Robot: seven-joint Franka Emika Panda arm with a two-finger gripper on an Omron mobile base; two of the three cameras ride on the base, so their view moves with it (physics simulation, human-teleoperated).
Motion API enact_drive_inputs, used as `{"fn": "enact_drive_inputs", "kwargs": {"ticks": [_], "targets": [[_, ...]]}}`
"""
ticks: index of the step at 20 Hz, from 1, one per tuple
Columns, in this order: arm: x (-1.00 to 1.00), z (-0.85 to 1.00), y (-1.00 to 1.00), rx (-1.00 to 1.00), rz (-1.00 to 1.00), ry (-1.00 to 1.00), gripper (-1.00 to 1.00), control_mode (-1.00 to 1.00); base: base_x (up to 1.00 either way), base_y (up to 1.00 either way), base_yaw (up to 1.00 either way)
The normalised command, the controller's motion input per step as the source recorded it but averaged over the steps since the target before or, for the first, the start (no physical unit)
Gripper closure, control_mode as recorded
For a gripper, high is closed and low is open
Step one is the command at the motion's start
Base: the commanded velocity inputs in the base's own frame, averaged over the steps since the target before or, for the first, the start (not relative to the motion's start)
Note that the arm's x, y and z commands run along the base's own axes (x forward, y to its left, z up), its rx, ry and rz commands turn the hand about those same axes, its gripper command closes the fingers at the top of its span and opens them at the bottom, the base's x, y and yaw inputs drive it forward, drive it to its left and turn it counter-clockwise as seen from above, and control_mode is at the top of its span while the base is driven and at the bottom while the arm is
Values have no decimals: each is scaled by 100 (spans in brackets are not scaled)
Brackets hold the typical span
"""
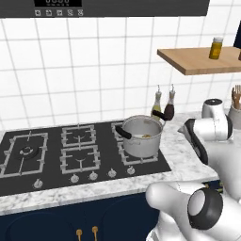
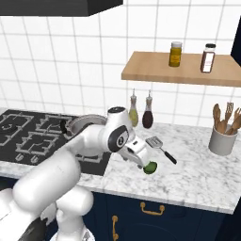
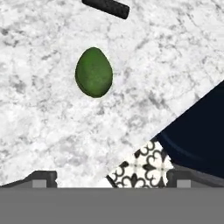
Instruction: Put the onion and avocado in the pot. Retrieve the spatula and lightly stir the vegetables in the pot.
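Note:
The green avocado (image 3: 93, 72) lies on the marble counter (image 3: 39, 113), close to its front edge (image 2: 150, 168). My gripper (image 2: 143, 163) hangs just above and beside it, open, with nothing between the fingertips (image 3: 43, 177). The spatula (image 2: 159, 147) lies flat on the counter just behind the avocado, and the end of its black handle (image 3: 106, 8) shows in the hand view. The steel pot (image 1: 141, 135) stands on the stove's right front burner. A pale tan bit, the onion (image 1: 146, 136), shows inside it.
Two bottles (image 2: 133, 113) (image 2: 148, 114) stand at the wall behind the pot. A crock of wooden utensils (image 2: 222, 137) sits at the far right. A wooden shelf (image 2: 155, 69) with jars hangs above. The counter's front edge drops off right by the avocado.

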Motion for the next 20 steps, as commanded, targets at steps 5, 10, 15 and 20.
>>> {"fn": "enact_drive_inputs", "kwargs": {"ticks": [5,10,15,20], "targets": [[60,-61,-47,9,-7,6,-100,-100,0,0,0],[71,-51,-9,6,0,10,-100,-100,0,0,0],[21,-53,-20,9,0,5,-100,-100,0,0,0],[12,-37,-18,7,0,0,-100,-100,0,0,0]]}}
